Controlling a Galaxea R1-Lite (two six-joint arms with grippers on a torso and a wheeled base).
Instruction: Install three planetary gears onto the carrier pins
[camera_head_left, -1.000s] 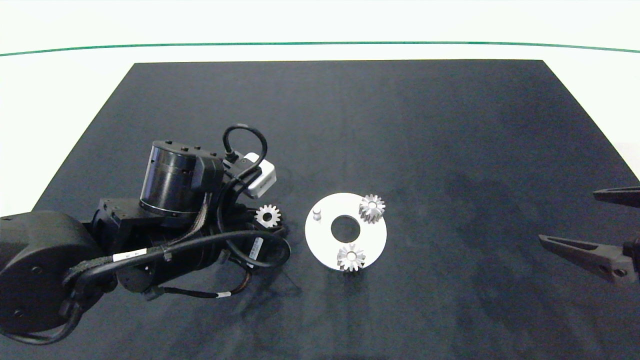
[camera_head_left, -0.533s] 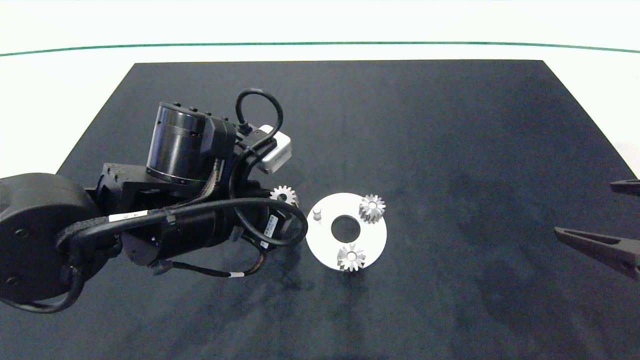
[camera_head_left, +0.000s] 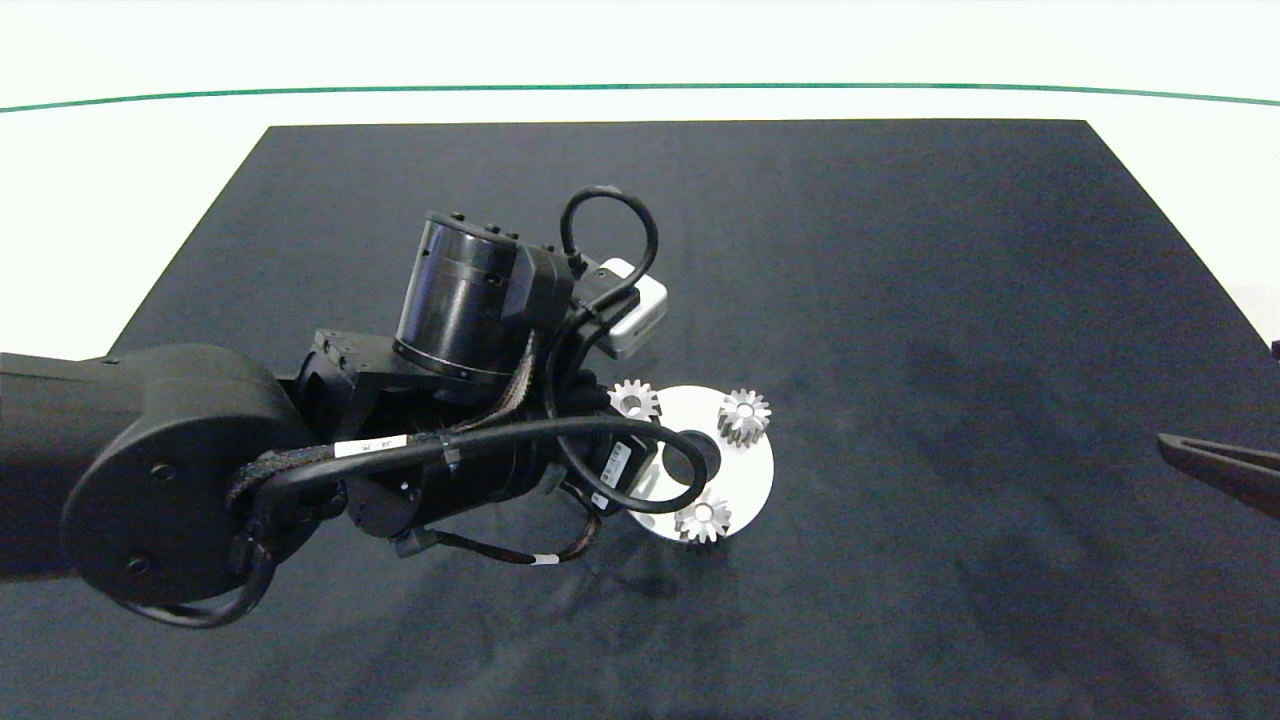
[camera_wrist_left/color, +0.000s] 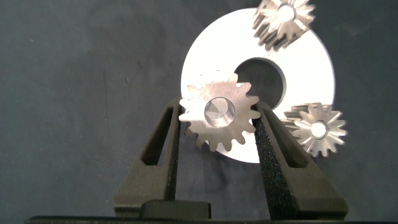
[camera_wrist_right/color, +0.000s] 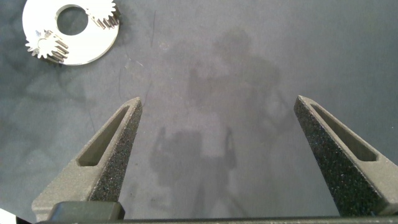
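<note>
Gear (camera_wrist_left/color: 219, 119) sits clamped between left claw (camera_wrist_left/color: 217, 134) fingers above disc (camera_wrist_left/color: 317, 62).

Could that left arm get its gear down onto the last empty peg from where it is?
Probably yes: the left tool holds the third gear right above the white disc, beside the two seated gears, nothing between. The peg itself is hidden.

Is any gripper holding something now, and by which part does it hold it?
The left gripper holds one planetary gear, pinched by its toothed rim on two opposite sides. The right gripper is open and holds nothing.
</note>
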